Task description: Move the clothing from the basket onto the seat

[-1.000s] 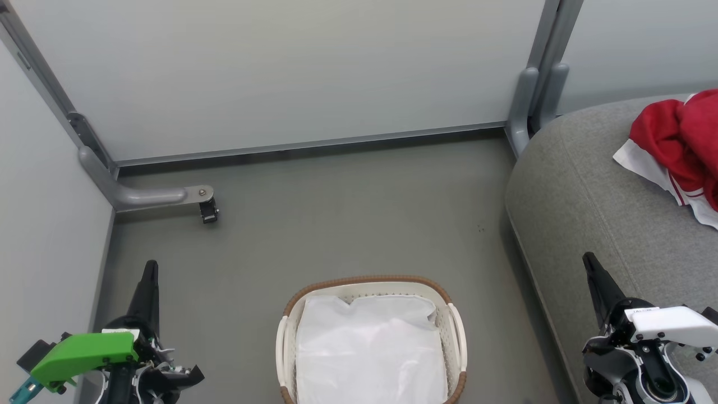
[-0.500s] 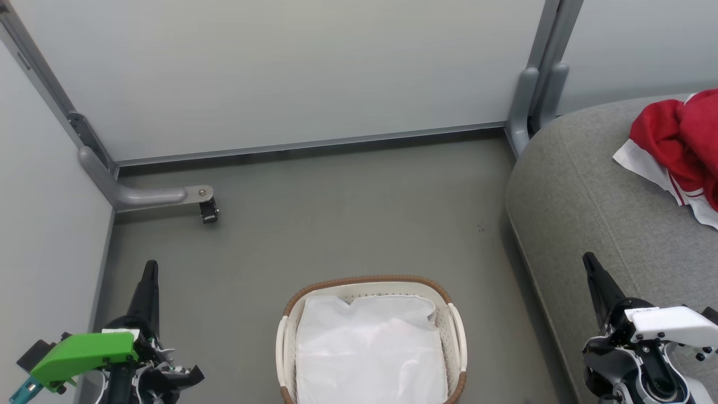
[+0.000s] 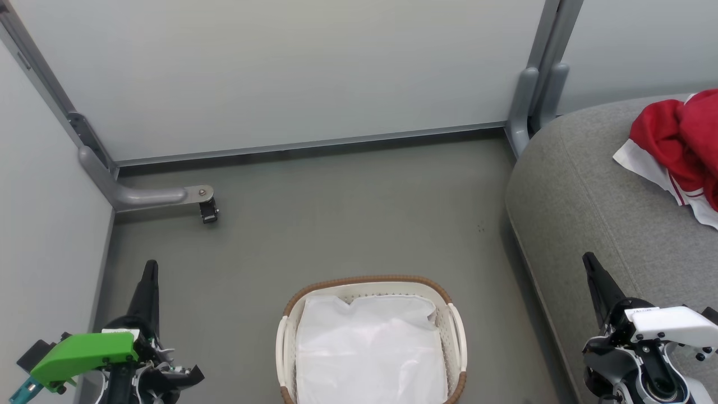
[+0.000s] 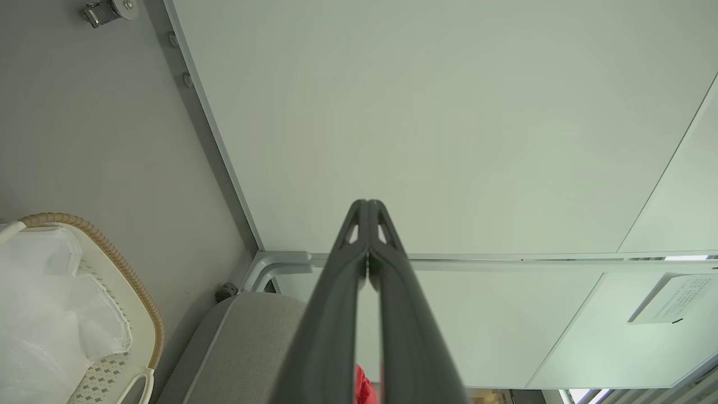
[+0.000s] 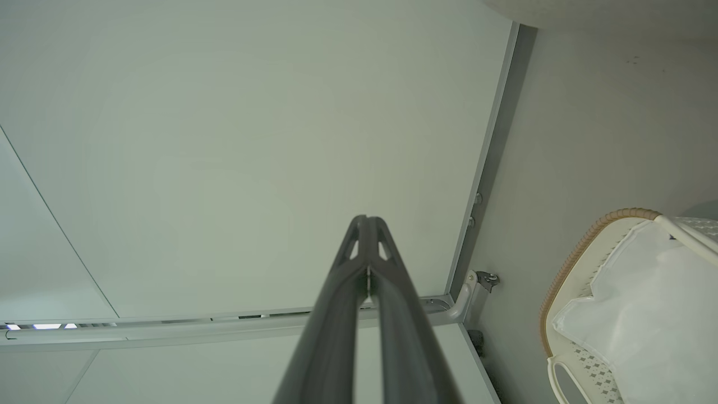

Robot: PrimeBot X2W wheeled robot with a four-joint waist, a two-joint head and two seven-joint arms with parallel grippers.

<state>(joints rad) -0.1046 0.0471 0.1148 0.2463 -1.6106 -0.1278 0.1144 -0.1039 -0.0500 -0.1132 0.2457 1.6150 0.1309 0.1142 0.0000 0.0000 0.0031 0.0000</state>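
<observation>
The red clothing [image 3: 676, 146] lies bunched on the grey seat [image 3: 583, 191] at the far right, white bands showing along its lower edge. The cream basket [image 3: 367, 279] with its brown woven rim stands on the grey floor [image 3: 336, 224] just beside the seat's edge, holding a crumpled white liner sheet [image 3: 370, 353]. The left gripper [image 3: 150, 265] hangs low left of the basket, and the right gripper [image 3: 588, 258] hangs over the seat's front; both have fingers pressed together on nothing.
</observation>
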